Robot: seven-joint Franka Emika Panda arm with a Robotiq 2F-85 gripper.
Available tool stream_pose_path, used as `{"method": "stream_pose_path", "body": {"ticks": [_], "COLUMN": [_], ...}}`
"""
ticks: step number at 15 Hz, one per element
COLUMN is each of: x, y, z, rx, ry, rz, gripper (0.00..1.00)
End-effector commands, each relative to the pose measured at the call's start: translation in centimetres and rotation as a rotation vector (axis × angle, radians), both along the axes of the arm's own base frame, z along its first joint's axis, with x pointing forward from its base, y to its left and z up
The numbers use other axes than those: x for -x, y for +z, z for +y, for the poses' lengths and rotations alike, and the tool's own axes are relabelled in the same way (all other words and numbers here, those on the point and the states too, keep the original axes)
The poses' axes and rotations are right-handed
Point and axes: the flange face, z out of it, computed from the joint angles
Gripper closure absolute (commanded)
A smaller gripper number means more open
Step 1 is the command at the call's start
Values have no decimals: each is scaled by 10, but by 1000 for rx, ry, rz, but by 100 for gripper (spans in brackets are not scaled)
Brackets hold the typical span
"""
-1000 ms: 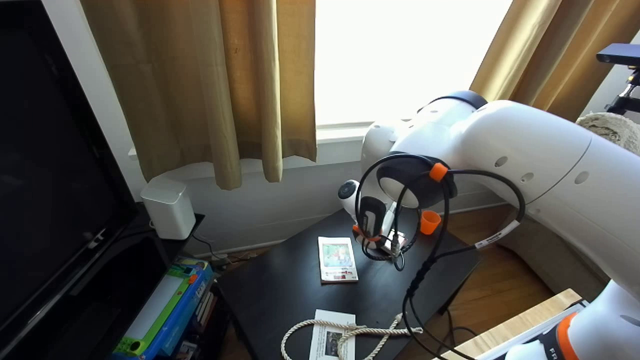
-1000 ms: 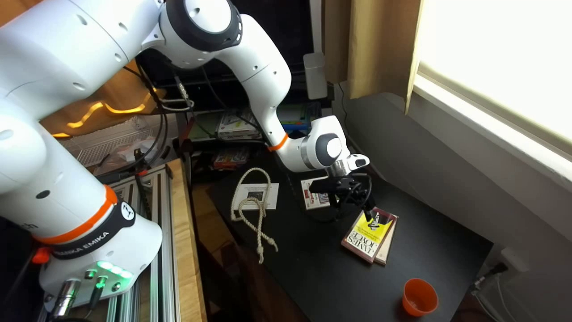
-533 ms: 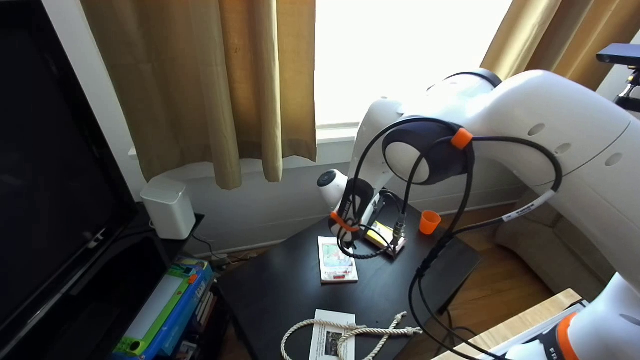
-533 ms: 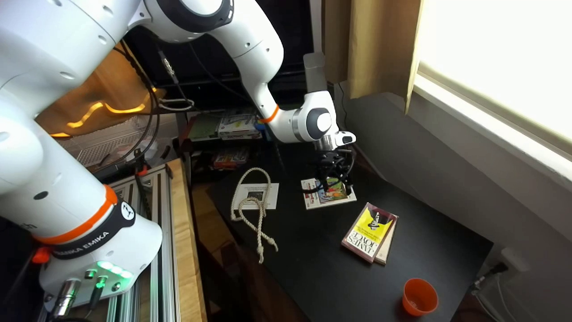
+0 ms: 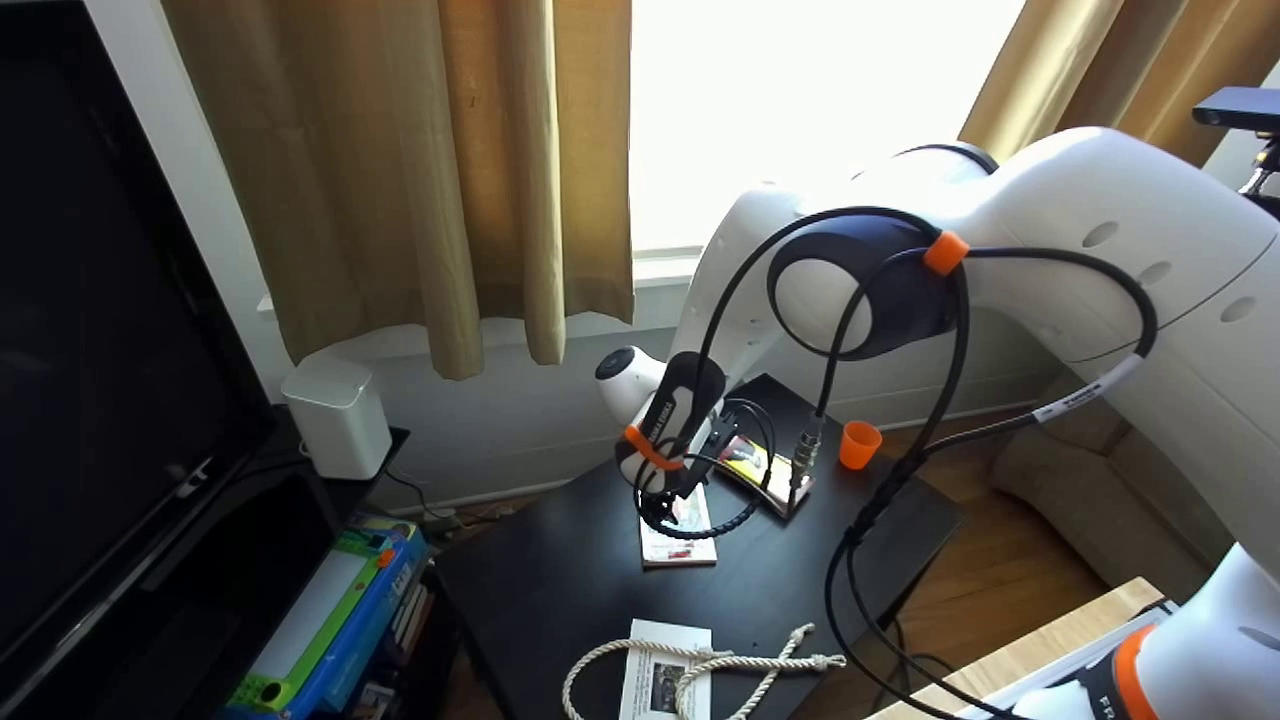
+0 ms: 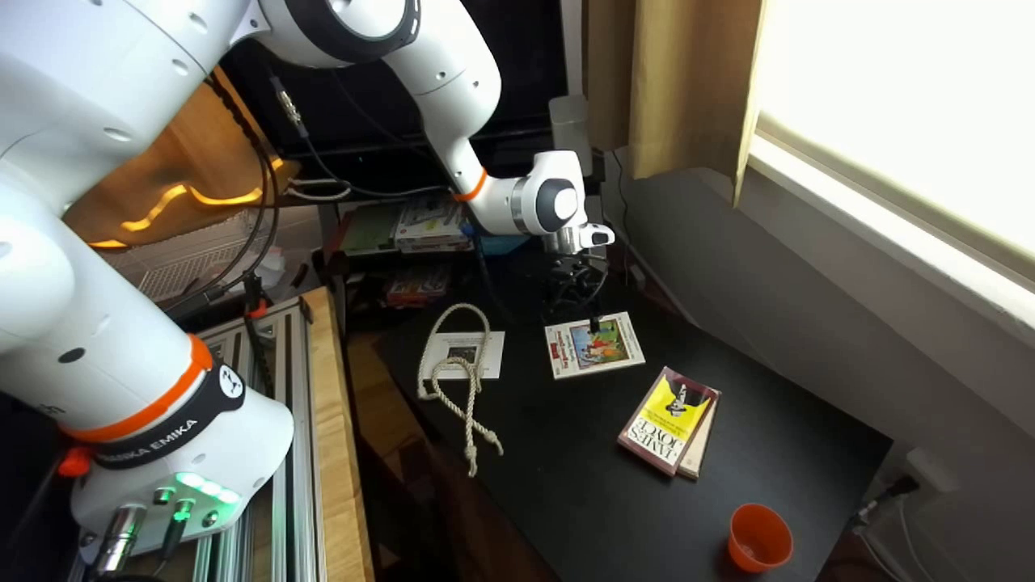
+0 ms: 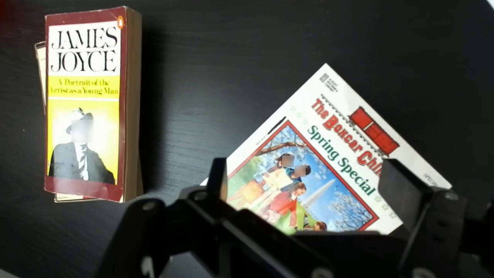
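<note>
The end effector (image 7: 305,177) hangs wide and empty above the white book (image 7: 328,154), which lies ungripped toward the edge of the worktop (image 6: 776,453) nearest the wall (image 6: 873,323). A maroon book (image 7: 85,92) rests on a pale book (image 6: 697,447).

The maroon book (image 7: 88,105) reads "JAMES JOYCE", "A Portrait of the Artist as a Young Man"; near it, the white book (image 7: 335,166), "The Boxcar Chi…", "Spring Special"; well apart, the robot's base (image 6: 168,441), "EMIKA".

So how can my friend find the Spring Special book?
On the black table, look below the open gripper. There lies the white-bordered Spring Special book. Its red and green title sets it apart from the maroon-edged James Joyce paperback.
</note>
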Motion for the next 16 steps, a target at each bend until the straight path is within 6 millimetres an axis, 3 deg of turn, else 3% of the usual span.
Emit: {"method": "stream_pose_path", "body": {"ticks": [1, 3, 9, 16], "x": [-2, -1, 11, 16], "y": [0, -2, -30, -60], "z": [-2, -1, 33, 46], "rx": [1, 12, -55, -109], "ry": [-4, -2, -7, -32], "rz": [0, -1, -6, -67], "gripper": [0, 0, 0, 0]}}
